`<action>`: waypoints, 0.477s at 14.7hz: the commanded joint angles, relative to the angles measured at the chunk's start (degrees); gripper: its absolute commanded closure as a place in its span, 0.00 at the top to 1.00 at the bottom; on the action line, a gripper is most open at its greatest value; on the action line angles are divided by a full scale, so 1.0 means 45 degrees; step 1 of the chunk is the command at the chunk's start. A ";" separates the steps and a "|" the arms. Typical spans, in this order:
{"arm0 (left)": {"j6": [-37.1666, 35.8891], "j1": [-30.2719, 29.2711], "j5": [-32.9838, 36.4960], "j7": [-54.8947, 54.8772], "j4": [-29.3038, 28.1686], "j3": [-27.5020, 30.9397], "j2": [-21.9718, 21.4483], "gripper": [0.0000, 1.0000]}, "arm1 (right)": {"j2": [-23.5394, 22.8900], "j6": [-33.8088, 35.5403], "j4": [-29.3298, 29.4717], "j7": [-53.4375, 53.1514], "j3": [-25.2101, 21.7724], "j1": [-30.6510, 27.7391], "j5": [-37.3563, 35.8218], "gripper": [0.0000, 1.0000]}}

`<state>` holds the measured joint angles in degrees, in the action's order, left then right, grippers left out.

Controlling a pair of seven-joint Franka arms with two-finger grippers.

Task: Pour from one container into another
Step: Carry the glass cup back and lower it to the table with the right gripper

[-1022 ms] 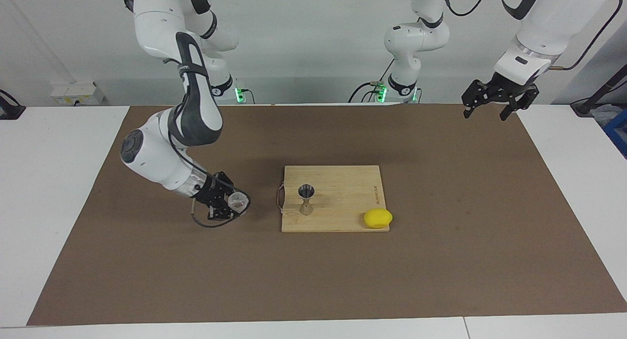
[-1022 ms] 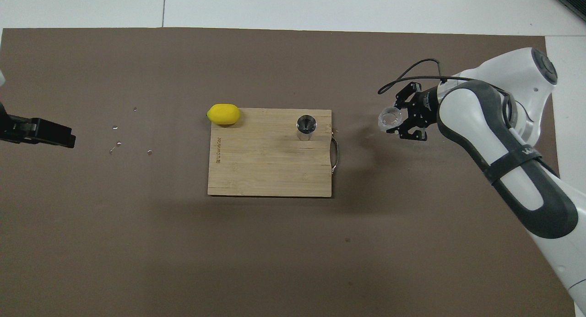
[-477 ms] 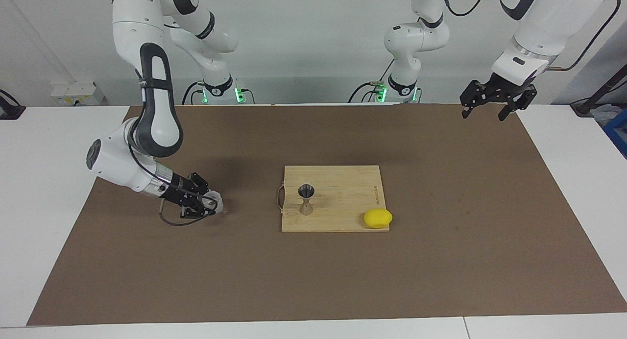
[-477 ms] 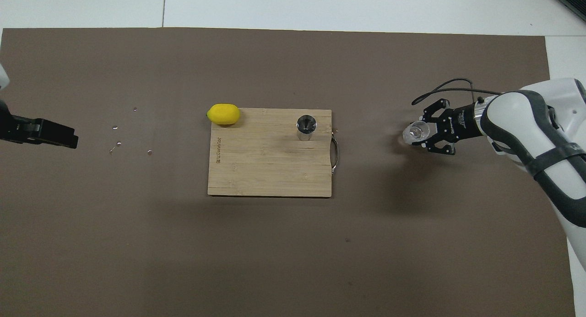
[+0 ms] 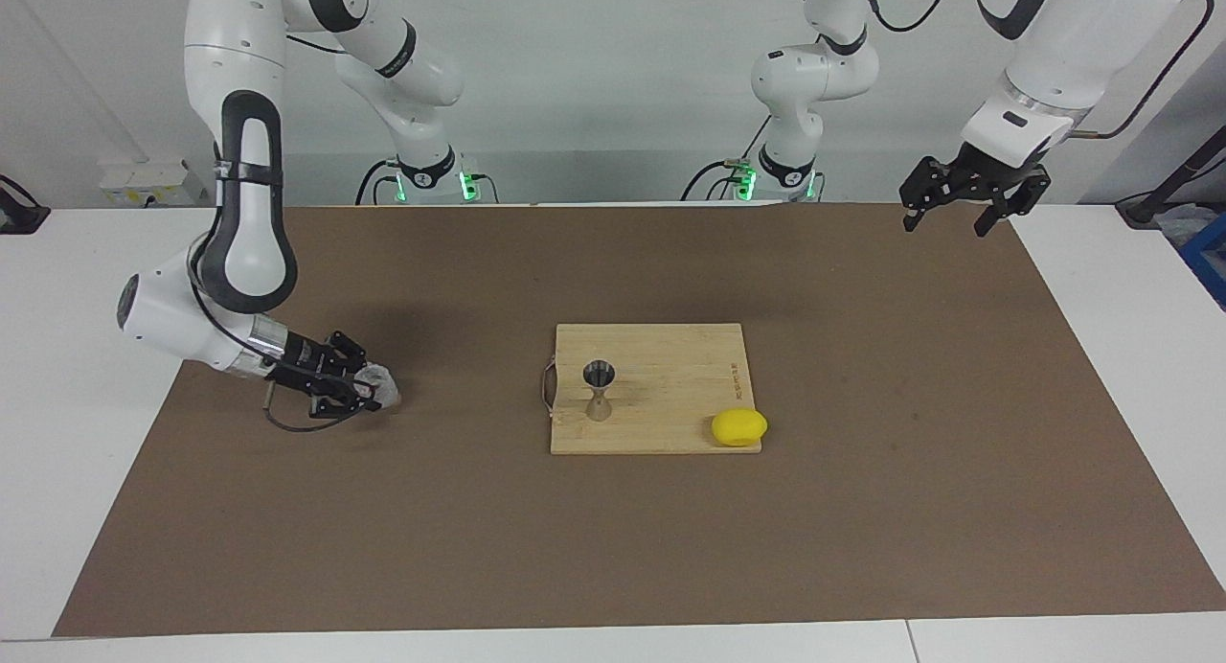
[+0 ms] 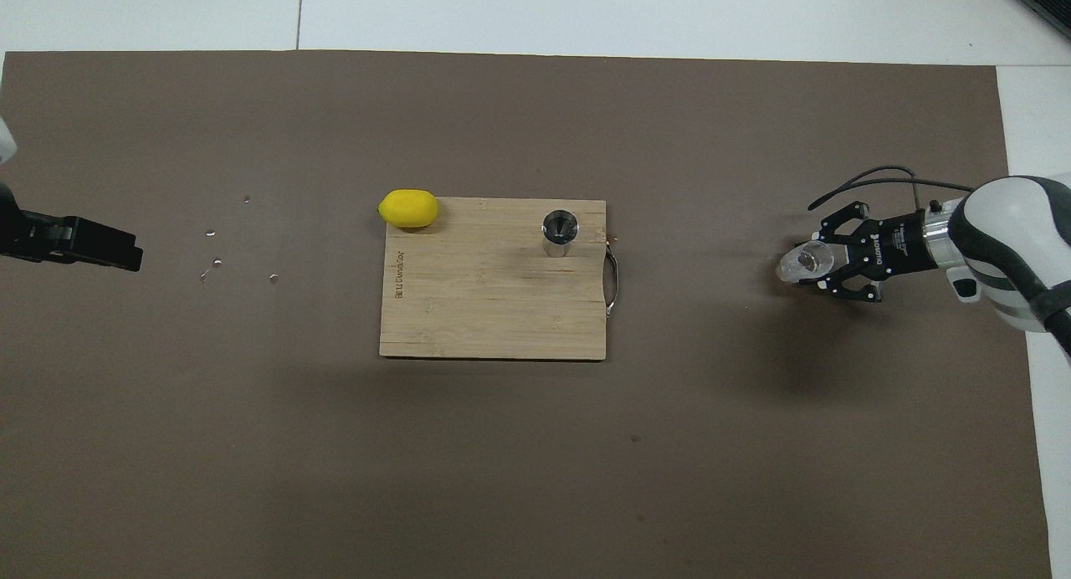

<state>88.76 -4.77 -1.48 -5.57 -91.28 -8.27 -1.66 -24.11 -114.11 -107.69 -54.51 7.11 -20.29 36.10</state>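
Observation:
The small clear glass tumbler [image 5: 384,387] [image 6: 793,265] is held tipped on its side, its base pointing at the board. My right gripper [image 5: 369,389] [image 6: 813,262] is shut on it, low over the brown mat toward the right arm's end of the table. I cannot tell whether the glass touches the mat. The silvery hourglass jigger [image 5: 600,391] [image 6: 559,232] stands upright on the wooden cutting board [image 5: 670,376] [image 6: 485,303], near its metal handle. My left gripper [image 5: 958,208] [image 6: 84,244] hangs open and empty above the mat's corner at the left arm's end, where that arm waits.
A yellow lemon [image 5: 738,426] [image 6: 408,208] lies at the board's corner farthest from the robots, toward the left arm's end. A few small shiny specks [image 6: 213,261] are scattered on the brown mat [image 5: 862,510] between the board and the left gripper.
My right gripper has carried the tumbler away from the board toward the right arm's end of the table, and lower. The left gripper, jigger and lemon have stayed put.

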 commanded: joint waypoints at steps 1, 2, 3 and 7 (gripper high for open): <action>0.0118 0.0045 0.0056 -0.0110 -0.0302 0.0061 -0.0218 1.00 | -0.0032 0.0065 -0.0307 0.0881 0.0197 -0.0470 0.0396 0.00; 0.0118 0.0045 0.0076 -0.0110 -0.0302 0.0061 -0.0218 1.00 | -0.0033 0.0046 -0.0404 0.0921 0.0197 -0.0548 0.0396 0.00; 0.0118 0.0045 0.0076 -0.0110 -0.0302 0.0061 -0.0218 1.00 | 0.0006 -0.0012 -0.0560 0.0979 0.0197 -0.0626 0.0396 0.00; 0.0118 0.0045 0.0056 -0.0110 -0.0302 0.0061 -0.0218 1.00 | 0.0123 -0.0208 -0.0835 0.0941 0.0138 -0.0647 0.0338 0.95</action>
<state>88.76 -4.77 -1.48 -5.57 -91.28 -8.27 -1.66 -24.61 -114.02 -109.59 -52.12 7.10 -22.23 36.26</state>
